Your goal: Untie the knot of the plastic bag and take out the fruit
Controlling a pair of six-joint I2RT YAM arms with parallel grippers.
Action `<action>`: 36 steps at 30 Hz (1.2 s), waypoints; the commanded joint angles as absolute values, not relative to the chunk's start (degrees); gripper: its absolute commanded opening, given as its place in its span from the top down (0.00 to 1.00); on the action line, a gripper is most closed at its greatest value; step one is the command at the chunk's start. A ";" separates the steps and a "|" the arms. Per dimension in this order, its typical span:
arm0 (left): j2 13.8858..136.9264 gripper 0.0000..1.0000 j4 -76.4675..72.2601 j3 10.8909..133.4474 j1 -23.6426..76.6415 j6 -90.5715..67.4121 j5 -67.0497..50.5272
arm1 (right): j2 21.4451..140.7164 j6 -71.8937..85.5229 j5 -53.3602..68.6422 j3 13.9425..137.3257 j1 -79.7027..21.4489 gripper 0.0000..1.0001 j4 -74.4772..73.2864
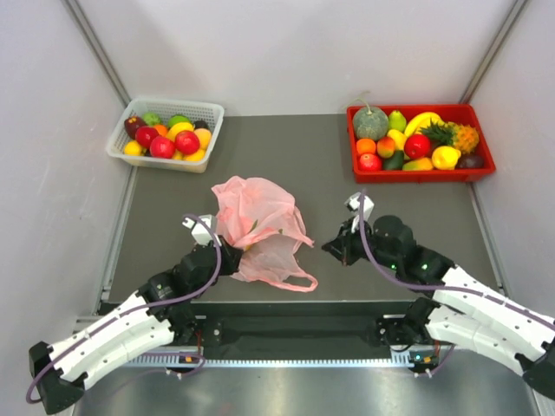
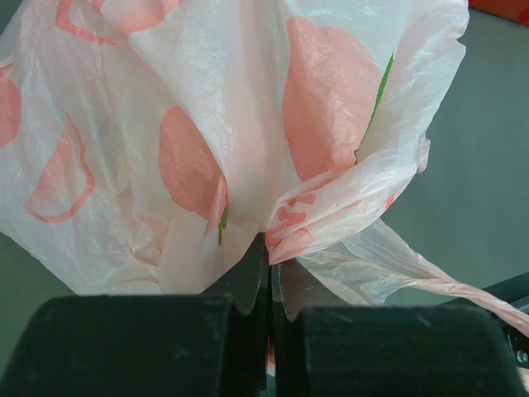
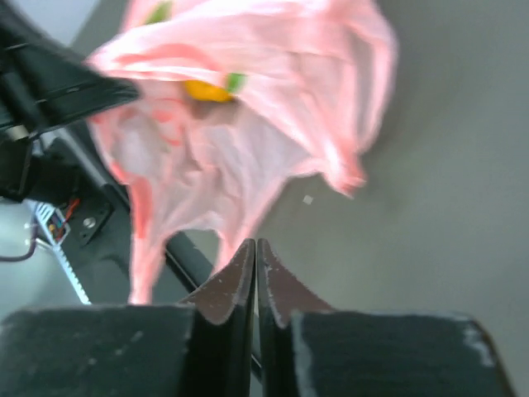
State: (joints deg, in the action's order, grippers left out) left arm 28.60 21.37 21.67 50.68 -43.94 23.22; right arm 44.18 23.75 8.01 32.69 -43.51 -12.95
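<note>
Left wrist view: crumpled pink bag (image 2: 207, 124) is pinched by the closed left gripper (image 2: 270, 273); right gripper (image 3: 256, 265) is shut on nothing, kept just off it.

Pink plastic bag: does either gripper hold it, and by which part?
The left gripper pinches the pink plastic bag by a gathered fold at its near left edge. The right gripper is shut on nothing.

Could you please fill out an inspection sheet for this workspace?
Surface: grey mat, flat.
Job's things: pink bag lies mid-mat; yellow fruit shows inside; knot not made out.
Clutter: white basket and red tray, both holding fruit, at the far edge.
End effectors: left end effector shut on the pink bag; right end effector shut, empty, apart from it.
Cables: purple cable loops along each arm.
Surroundings: white walls.
</note>
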 commanded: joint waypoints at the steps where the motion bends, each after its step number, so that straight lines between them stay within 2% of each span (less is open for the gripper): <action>1: 28.21 1.00 21.97 22.50 50.80 -45.00 23.12 | 46.56 24.35 2.30 31.64 -51.13 1.00 -2.23; 9: 29.44 1.00 22.85 24.26 50.89 -46.23 23.38 | 71.23 23.82 -3.50 38.21 -60.90 1.00 14.49; 13: 29.18 1.00 22.76 25.22 50.80 -45.88 22.94 | 80.47 24.96 -6.05 42.44 -62.05 1.00 20.64; 18: 29.18 1.00 22.94 26.98 50.89 -45.26 22.76 | 88.66 28.30 -6.68 44.47 -62.49 0.94 29.95; 19: 29.18 1.00 22.85 27.33 50.80 -45.35 22.68 | 89.81 29.00 -6.68 44.82 -62.58 0.89 30.84; 21: 29.53 1.00 22.06 27.77 50.89 -45.00 22.24 | 92.01 30.23 -6.51 45.70 -62.84 0.68 32.86; 22: 29.71 1.00 21.80 28.03 50.80 -44.83 21.98 | 94.28 30.67 -6.68 45.96 -63.19 0.55 35.22; 23: 29.97 1.00 21.27 28.47 50.80 -44.65 21.71 | 95.35 30.93 -6.68 46.05 -63.37 0.33 36.46; 25: 31.02 1.00 20.83 29.35 50.80 -44.04 21.10 | 98.08 32.16 -7.82 46.67 -63.72 0.14 39.53; 26: 31.46 1.00 20.31 29.62 50.89 -43.69 20.92 | 98.87 32.95 -8.61 46.84 -63.89 0.01 40.51; 36: 31.29 1.00 18.29 25.41 50.80 -45.17 16.79 | 108.71 32.53 -17.13 49.92 -66.00 0.00 50.88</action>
State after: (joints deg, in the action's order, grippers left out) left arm 32.80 22.15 27.11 50.68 -44.47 19.46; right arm 106.72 33.19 -12.88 46.94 -63.77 41.67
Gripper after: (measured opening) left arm 0.013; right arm 0.993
